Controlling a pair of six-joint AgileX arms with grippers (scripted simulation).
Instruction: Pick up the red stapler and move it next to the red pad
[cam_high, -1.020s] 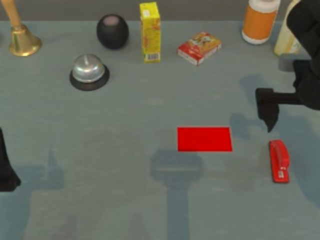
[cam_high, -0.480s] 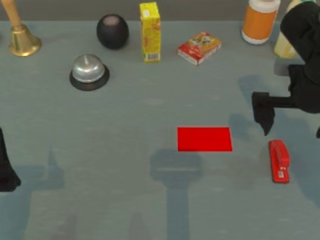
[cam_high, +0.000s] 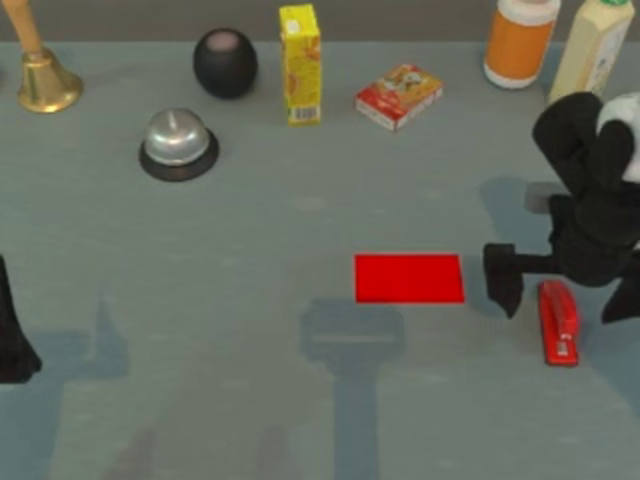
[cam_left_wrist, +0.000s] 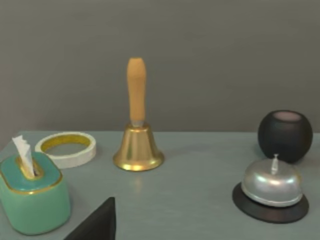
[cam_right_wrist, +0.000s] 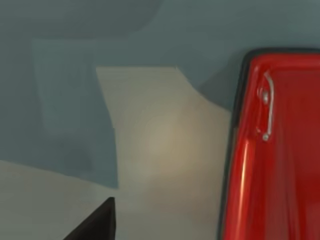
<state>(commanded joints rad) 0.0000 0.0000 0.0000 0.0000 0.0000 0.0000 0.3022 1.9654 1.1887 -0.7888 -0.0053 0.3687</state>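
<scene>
The red stapler (cam_high: 558, 322) lies lengthwise near the table's right edge, white mark at its near end. Left of it, with a gap between, the flat red pad (cam_high: 409, 278) rests on the table. My right gripper (cam_high: 560, 292) hangs open over the stapler's far end, one finger (cam_high: 503, 280) on the pad side and the other at the right. The right wrist view shows the glossy stapler (cam_right_wrist: 275, 150) close up beside one dark fingertip (cam_right_wrist: 97, 222), not touching. My left gripper (cam_high: 10, 345) is parked at the left edge, open, one fingertip (cam_left_wrist: 97, 225) in its wrist view.
Along the back stand a brass hand bell (cam_high: 40, 75), black sphere (cam_high: 225, 62), yellow carton (cam_high: 300, 62), red-and-white box (cam_high: 398, 95), orange bottle (cam_high: 518, 40) and cream bottle (cam_high: 590, 55). A silver service bell (cam_high: 177, 143) sits at back left.
My right gripper has moved toward the near edge and a little left, coming over the stapler's far end. Stapler, pad and left arm have not moved.
</scene>
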